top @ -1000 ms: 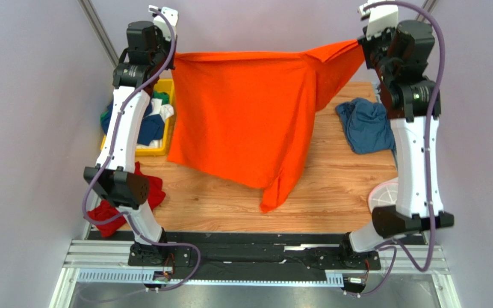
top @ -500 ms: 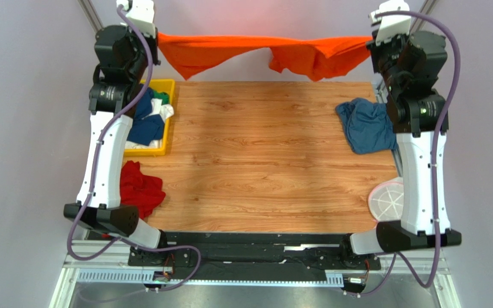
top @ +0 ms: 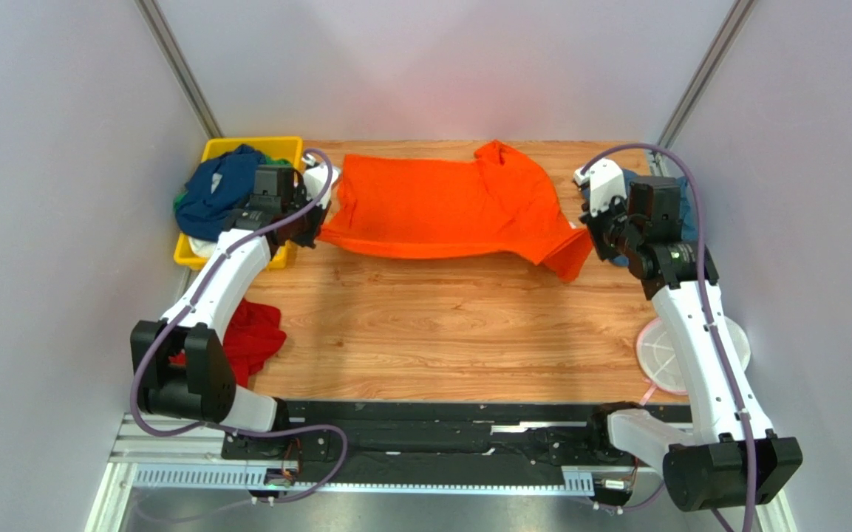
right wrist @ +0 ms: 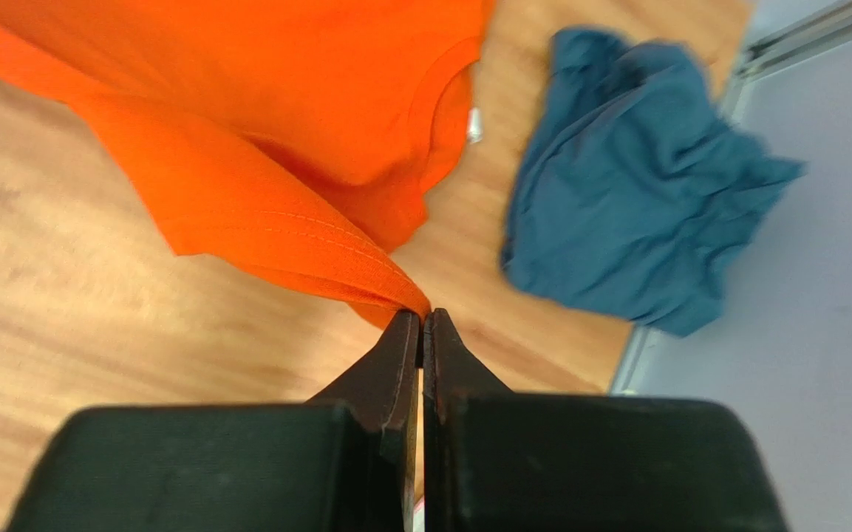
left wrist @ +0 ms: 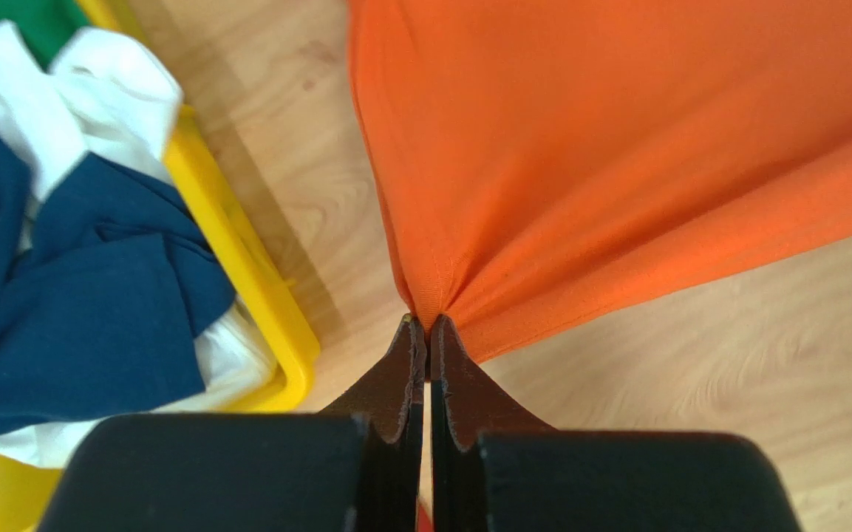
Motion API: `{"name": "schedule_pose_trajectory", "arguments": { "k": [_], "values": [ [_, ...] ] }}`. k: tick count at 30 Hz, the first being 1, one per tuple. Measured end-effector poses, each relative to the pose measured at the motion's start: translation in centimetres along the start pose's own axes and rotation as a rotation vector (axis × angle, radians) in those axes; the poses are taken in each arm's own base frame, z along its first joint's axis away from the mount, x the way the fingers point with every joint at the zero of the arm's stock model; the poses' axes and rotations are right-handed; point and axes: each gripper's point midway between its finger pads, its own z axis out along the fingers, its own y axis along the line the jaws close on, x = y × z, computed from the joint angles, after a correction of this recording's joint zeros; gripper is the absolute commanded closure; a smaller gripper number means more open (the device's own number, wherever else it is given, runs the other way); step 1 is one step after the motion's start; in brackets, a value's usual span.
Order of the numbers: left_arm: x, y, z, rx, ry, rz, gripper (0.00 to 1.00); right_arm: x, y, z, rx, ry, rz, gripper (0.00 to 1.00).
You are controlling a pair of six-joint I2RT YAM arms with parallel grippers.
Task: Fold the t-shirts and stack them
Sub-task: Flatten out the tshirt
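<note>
Down from the back wall, where half a second ago they held it stretched high, both arms have swung low, and the bright orange short-sleeved cloth t-shirt [top: 441, 208] now lies spread across the far half of the wood-grain table [top: 452, 333]. The left gripper [left wrist: 427, 324] is pinched tight on one gathered corner, cloth fanning out from its tips; the right gripper [right wrist: 421, 319] is clamped on a stitched hem at the opposite end, near the neckline. Holding both ends apart probably keeps the fabric taut so it lands flat for folding. Beside the left gripper sits the yellow plastic tray [left wrist: 291, 333] of navy and white shirts; the crumpled steel-blue t-shirt [right wrist: 641, 211] lies just beyond the right gripper.
</note>
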Motion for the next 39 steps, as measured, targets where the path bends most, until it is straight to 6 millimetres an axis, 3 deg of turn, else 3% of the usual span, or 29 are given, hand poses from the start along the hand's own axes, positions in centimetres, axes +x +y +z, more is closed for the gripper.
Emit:
{"name": "schedule_pose_trajectory", "arguments": {
  "k": [3,11,15,28,39],
  "values": [
    [1.7,-0.8,-0.6,0.037,0.048,0.043,1.0,2.3,1.7,0.5,-0.067,0.066,0.009,1.0],
    [3.3,-1.7,-3.3,0.07,0.083,0.152,1.0,4.7,4.1,0.6,-0.169,0.129,0.025,1.0],
    [5.5,-2.3,-3.4,0.103,0.146,0.183,1.0,7.1,5.6,0.7,-0.222,0.198,0.034,1.0],
    [10.7,-3.9,-4.3,0.201,0.3,0.262,1.0,10.0,7.4,-0.1,-0.312,0.294,-0.008,1.0],
    [14.1,-4.4,-5.1,0.245,0.433,0.305,1.0,13.7,11.0,-1.6,-0.514,0.439,-0.041,1.0]
  ]
}}
